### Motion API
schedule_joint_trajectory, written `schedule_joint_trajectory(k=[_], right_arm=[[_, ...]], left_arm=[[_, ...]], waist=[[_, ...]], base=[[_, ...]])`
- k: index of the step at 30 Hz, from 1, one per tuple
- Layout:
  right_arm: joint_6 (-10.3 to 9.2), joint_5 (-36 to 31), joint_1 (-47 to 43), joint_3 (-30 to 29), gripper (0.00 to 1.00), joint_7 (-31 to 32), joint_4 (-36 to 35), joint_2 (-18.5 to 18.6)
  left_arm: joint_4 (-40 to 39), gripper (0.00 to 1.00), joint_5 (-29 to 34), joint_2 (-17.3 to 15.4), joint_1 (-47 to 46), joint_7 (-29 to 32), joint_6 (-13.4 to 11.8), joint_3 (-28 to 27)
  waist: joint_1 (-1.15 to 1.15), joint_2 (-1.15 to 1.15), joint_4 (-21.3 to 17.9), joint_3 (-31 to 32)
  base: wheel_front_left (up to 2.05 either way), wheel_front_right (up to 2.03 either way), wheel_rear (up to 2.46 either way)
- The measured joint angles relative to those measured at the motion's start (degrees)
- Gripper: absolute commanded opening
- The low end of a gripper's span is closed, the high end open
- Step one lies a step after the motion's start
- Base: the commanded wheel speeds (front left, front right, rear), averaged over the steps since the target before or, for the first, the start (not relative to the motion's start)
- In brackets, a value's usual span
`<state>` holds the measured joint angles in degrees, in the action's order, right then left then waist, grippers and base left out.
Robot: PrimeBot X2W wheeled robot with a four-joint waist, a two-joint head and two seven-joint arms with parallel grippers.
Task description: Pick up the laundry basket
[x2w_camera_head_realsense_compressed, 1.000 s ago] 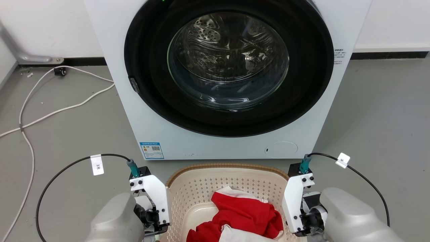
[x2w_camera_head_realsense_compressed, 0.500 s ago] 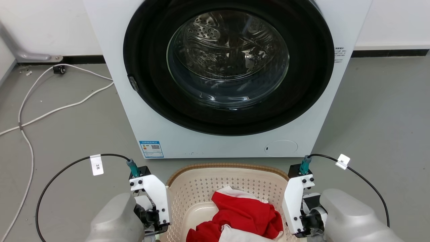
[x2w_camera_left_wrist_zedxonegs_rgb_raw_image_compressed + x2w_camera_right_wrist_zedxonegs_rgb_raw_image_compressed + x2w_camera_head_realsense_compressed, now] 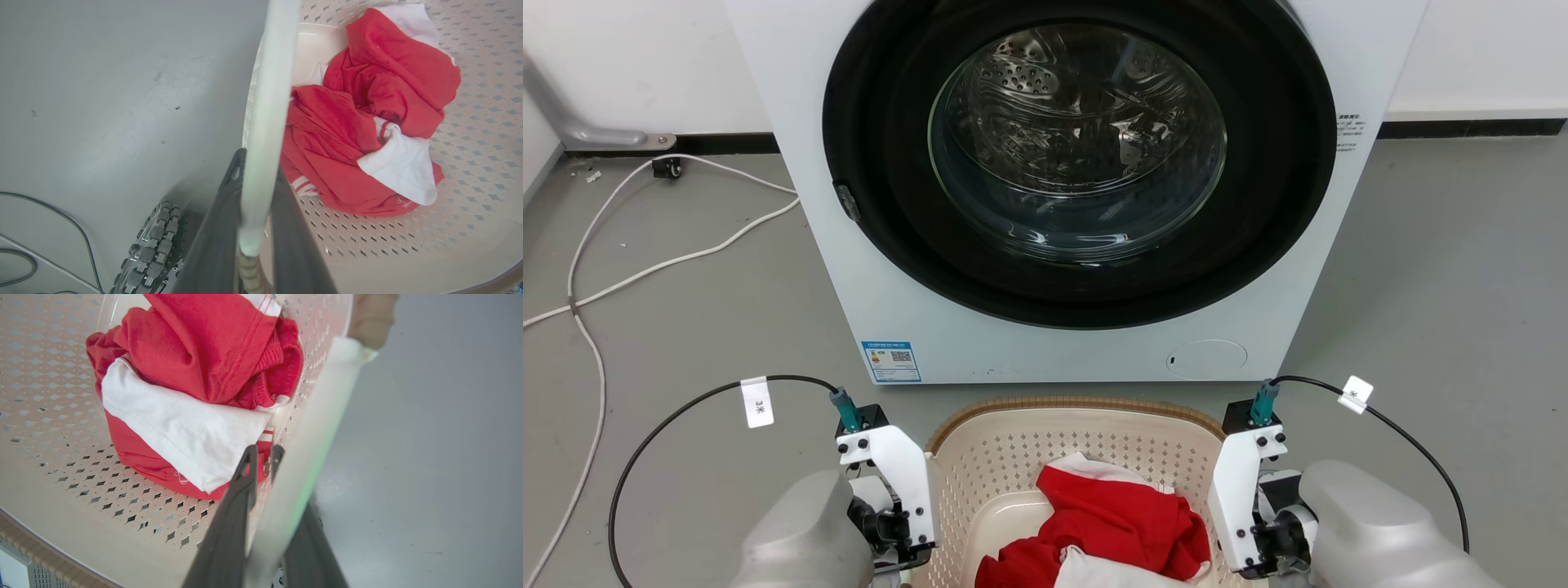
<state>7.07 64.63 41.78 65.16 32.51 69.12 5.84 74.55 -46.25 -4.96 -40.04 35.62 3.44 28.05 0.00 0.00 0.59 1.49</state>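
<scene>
The laundry basket (image 3: 1078, 403) stands before the washer at the bottom middle of the head view, cream with perforated walls and a brown woven-look rim. Red and white clothes (image 3: 1119, 514) lie in it. My left wrist (image 3: 894, 490) stands at its left side and my right wrist (image 3: 1245, 498) at its right side. In the left wrist view my left gripper (image 3: 260, 163) is shut on the white side handle (image 3: 269, 81). The right wrist view has my right gripper (image 3: 264, 450) shut on the other white handle (image 3: 327, 416), beside the clothes (image 3: 196, 355).
The white front-loading washer (image 3: 849, 310) with its round dark door rises close behind the basket. White cables (image 3: 645, 269) trail over the grey floor at the left. Black cables (image 3: 670, 420) loop out from both wrists. A wheel of my base (image 3: 157, 237) sits beside the basket.
The washer and floor have slid slightly up the head view while the basket and both wrists keep their place in it; the camera has moved a little.
</scene>
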Motion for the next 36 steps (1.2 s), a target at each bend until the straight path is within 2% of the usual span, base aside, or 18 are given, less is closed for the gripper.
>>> schedule_joint_trajectory(k=[36], right_arm=[[0.00, 2.86, 0.24, 3.36, 0.00, -1.32, 0.62, -0.01]], left_arm=[[0.00, 0.00, -1.46, -0.12, 0.38, -0.92, 0.04, 0.76]], waist=[[0.00, 0.00, -0.05, -0.11]], base=[[0.00, 0.00, 0.00]])
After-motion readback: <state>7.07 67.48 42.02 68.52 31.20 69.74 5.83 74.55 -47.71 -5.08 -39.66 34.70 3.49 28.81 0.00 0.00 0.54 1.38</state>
